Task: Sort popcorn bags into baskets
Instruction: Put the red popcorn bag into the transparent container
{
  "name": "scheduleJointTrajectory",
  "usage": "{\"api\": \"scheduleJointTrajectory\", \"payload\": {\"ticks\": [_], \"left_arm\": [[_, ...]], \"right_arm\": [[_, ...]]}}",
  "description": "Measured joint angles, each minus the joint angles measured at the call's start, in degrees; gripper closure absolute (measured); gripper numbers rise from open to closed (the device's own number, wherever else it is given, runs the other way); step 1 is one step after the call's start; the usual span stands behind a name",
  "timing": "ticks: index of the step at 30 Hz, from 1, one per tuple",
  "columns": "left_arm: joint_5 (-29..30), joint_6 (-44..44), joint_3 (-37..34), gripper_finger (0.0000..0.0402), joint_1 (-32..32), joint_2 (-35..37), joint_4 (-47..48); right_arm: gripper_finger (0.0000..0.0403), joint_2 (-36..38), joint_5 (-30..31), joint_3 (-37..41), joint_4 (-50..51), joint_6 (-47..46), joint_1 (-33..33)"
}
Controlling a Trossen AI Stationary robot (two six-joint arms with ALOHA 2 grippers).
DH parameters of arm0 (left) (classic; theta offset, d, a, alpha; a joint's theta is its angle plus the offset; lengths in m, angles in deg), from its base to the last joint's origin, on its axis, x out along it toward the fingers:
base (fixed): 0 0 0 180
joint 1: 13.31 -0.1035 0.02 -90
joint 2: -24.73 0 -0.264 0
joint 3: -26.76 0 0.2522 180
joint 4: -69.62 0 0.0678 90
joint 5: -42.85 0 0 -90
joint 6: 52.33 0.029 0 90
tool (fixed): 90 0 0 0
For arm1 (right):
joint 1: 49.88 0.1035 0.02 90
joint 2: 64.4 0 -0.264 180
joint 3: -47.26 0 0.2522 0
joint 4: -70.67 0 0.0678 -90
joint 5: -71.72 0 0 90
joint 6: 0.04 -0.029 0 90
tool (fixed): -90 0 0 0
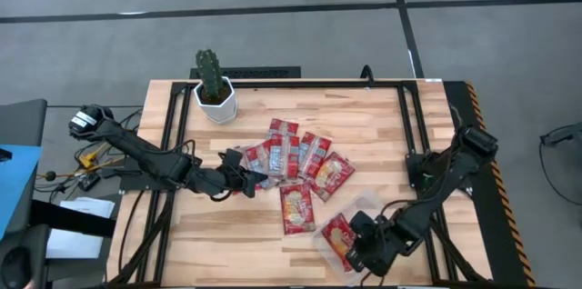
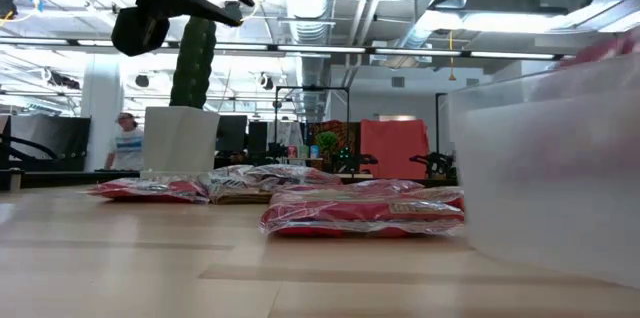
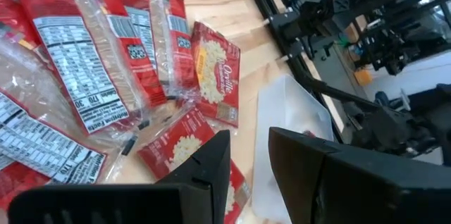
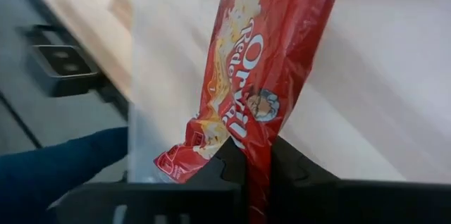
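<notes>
The popcorn bag [image 4: 246, 90] pinched edge-on in my right gripper [image 1: 364, 251] hangs over the clear plastic tray [image 1: 371, 204] at the counter's near edge toward its right corner, so I judge this one nearly sorted but not yet let go. The other popcorn bags [image 1: 296, 157] lie fanned out mid-counter, so most of the job remains. My left gripper [image 1: 244, 178], fingers a narrow gap apart and empty, hovers at that pile's left edge.

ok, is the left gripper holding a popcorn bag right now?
No. In the left wrist view the left gripper is open with an empty gap, above the popcorn bags on the table.
</notes>
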Motion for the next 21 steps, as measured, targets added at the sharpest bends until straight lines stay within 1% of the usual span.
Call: {"api": "scheduleJointTrajectory", "payload": {"ticks": [6,8,14,18,21], "left_arm": [[-0.31,1.36,-0.02,0.0308,-0.71,0.0,0.18],[-0.3,1.78,-0.02,0.0298,-0.91,0.0,0.34],[-0.37,4.0,-0.02,0.0255,-1.9,0.0,0.86],[-1.14,6.14,-0.03,0.0229,-2.75,0.0,0.88],[-4.86,8.28,-0.04,0.0216,-4.09,0.0,1.2]], "right_arm": [[0.0326,-2.83,-5.56,0.0,-1.2,1.66,-1.02],[0.0311,-3.5,-7.06,0.0,-1.87,2.41,-1.0],[0.0243,-3.65,-7.51,-0.04,-2.03,2.45,-1.54],[0.0204,-0.37,-7.26,-0.13,0.43,2.47,-1.95],[0.0187,3.55,-7.19,-0.11,4.54,2.48,-2.29]]}}
